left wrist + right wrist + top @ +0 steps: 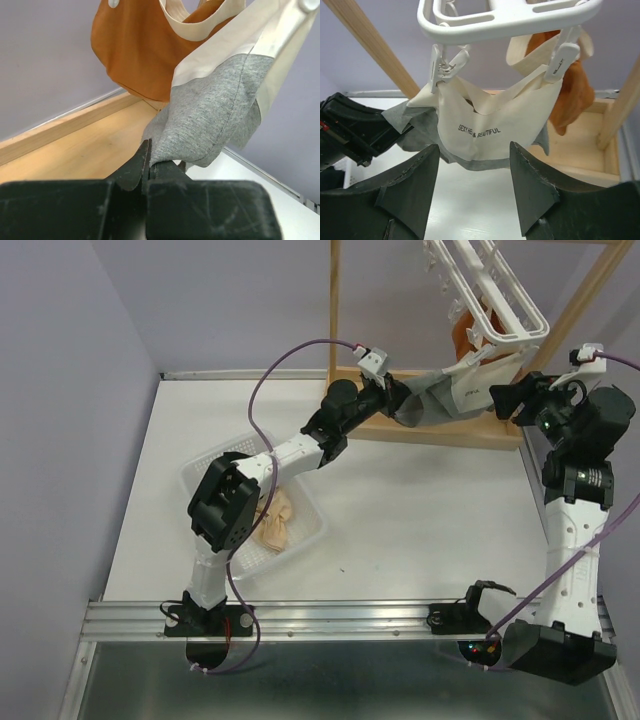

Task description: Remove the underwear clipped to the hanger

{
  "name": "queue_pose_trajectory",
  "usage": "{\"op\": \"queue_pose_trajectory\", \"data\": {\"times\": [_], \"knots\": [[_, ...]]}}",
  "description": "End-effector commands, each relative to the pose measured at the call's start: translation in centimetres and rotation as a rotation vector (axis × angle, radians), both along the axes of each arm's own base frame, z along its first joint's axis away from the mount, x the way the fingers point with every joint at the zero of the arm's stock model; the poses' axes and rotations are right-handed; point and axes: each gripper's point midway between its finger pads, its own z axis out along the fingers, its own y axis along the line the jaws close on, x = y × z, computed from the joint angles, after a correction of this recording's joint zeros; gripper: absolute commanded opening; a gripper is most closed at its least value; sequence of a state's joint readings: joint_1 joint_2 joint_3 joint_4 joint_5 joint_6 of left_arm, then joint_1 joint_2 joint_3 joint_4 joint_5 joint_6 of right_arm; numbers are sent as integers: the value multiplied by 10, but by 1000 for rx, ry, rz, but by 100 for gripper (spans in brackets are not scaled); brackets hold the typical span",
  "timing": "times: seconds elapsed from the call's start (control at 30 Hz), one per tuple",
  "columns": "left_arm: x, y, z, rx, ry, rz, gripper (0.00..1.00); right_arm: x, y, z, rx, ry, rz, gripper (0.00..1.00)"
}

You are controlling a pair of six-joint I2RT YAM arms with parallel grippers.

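Left claw [148, 156] pinching grey cloth underwear [215, 120], right claw [474, 150] wide; next it likely needs tugging off the white plastic hanger [510, 20].

We are two arms of one build: the left arm [290, 455] and the right arm [570, 540] each join white tubular links to bulky black joint housings on a black base. A thin purple cable [258, 390] loops along each of us to a small white connector block [372, 358] at the wrist. The left gripper [148, 150] has slim, tapered matte-black blades, and the right gripper [473, 150] has broad wedge-shaped black fingers [415, 185] with rough-cut edges.
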State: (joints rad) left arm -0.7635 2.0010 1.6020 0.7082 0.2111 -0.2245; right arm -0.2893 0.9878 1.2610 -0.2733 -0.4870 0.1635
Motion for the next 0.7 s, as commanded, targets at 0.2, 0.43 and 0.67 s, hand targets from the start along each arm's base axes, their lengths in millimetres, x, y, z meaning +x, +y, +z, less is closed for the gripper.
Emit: {"op": "queue_pose_trajectory", "data": {"times": [0.2,0.43,0.67], "knots": [[-25,13,65,-105,-123,-61,0,22,37,25,210,-22,285,67],[-27,11,68,-114,-129,-73,0,31,44,41,338,-55,358,72],[-29,9,69,-116,-127,-86,0,46,42,53,402,-96,379,72]]}}
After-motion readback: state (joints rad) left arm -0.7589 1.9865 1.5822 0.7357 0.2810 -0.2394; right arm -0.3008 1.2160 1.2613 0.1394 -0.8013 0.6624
